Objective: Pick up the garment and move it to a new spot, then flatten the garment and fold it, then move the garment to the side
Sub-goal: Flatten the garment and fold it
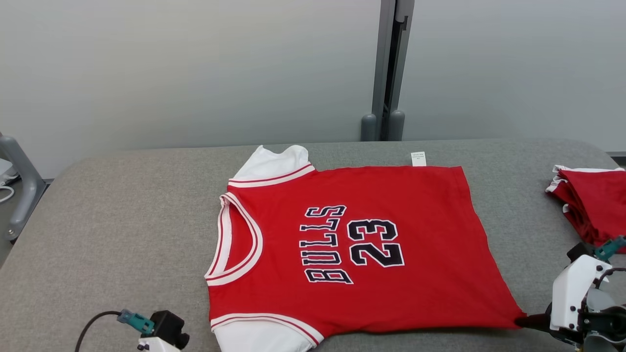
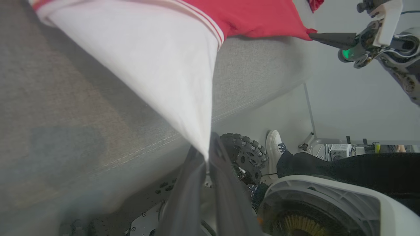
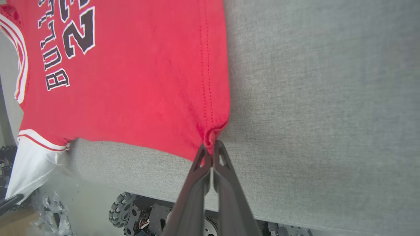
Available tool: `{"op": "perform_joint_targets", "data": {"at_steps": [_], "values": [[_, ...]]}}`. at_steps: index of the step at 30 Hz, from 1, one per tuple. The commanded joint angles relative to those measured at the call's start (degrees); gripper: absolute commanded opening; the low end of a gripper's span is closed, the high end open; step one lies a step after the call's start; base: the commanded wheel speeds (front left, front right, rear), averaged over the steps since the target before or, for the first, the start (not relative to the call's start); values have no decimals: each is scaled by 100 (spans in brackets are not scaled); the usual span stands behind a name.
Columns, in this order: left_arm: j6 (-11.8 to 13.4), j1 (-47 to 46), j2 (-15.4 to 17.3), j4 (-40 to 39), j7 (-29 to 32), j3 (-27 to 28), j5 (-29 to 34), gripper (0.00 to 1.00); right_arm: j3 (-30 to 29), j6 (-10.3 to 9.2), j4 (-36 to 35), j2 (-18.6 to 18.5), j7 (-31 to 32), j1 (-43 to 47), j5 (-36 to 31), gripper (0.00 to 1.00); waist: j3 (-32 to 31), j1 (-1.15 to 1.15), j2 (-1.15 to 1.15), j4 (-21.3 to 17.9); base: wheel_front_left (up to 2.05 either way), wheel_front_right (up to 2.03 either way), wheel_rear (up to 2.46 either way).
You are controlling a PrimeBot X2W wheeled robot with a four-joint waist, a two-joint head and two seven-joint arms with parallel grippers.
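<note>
The garment [image 1: 352,254], a red jersey with white sleeves and "BULLS 23" lettering, lies spread flat on the grey padded table [image 1: 122,220], neck to the left and hem to the right. Its small white tag [image 1: 418,158] sticks out at the far edge. My right gripper [image 1: 521,321] is shut on the near hem corner, seen close up in the right wrist view [image 3: 211,146]. My left gripper [image 2: 207,159] is shut on the tip of the near white sleeve [image 2: 157,65], which is stretched taut past the table's front edge.
A pile of folded red-and-white garments [image 1: 592,205] sits at the table's right edge. A grey post [image 1: 389,68] stands behind the table and a metal rail [image 1: 19,181] at the left. Below the table edge are a wheel [image 2: 246,154] and a person's white shoe [image 2: 274,144].
</note>
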Motion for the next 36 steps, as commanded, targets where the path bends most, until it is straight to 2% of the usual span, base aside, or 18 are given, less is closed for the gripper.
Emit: {"op": "perform_joint_targets", "data": {"at_steps": [1,11,21,27,36], "values": [[-9,68,25,-78,-109,126,-114,0,-51,-2,-42,-59,-50,88,53,0,-12,0,0,-9,0,0,0],[-9,-2,99,-332,-249,511,-427,0,-381,-1,-316,-12,-464,1,270,0,177,0,0,-3,0,0,0],[-9,-43,-7,-609,-223,1427,-1543,0,-600,-1,-337,28,-806,-312,258,0,430,0,0,-10,0,0,0],[-9,-149,-300,-448,-224,1864,-1925,0,-715,-1,-154,137,-1049,-561,224,0,622,0,0,-7,0,0,0],[-9,-366,-814,12,-347,2375,-1952,0,-887,-1,82,245,-1466,-877,189,0,993,0,0,69,0,0,0]]}}
